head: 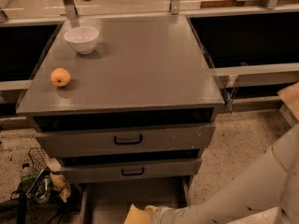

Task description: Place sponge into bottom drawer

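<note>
The sponge (136,216) sits at the very bottom edge of my view, over the front part of the open bottom drawer (135,194). The gripper (149,211) is right against its right end, at the tip of the arm (224,195) reaching in from the lower right. The gripper is clamped on the sponge, but I cannot tell whether the sponge rests on the drawer floor or hangs just above it.

To do this well, I would make sure the sponge is well inside the side walls and low before releasing. Then I would lift away without catching the drawer above.

What I can see of the bottom drawer's floor is bare. The two upper drawers (126,140) hide their contents. On the cabinet top (140,64), the white bowl (81,38) looks empty and the orange (60,77) lies near it.
</note>
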Controlling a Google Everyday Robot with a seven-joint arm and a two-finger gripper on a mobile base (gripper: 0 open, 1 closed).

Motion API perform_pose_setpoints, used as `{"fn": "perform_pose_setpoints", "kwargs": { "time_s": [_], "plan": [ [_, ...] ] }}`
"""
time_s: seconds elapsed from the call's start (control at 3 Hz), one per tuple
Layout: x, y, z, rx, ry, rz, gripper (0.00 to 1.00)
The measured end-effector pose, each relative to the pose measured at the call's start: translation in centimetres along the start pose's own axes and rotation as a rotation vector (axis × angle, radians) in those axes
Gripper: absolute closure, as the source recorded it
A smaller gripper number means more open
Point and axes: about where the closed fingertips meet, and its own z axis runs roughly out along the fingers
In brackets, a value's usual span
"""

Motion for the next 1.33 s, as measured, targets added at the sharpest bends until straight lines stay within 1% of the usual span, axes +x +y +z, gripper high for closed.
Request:
{"fn": "perform_pose_setpoints", "kwargs": {
  "time_s": [0.33, 0.67, 1.0, 1.33],
  "plan": [
    [0.7, -0.7, 3.5, 0.001, 0.011, 0.032, 1.00],
    [1.1, -1.1, 6.1, 0.001, 0.018, 0.054, 1.00],
    [1.8, -0.4, 6.7, 0.029, 0.020, 0.066, 1.00],
    [1.8, -0.9, 6.8, 0.056, 0.016, 0.069, 1.00]
  ]
}}
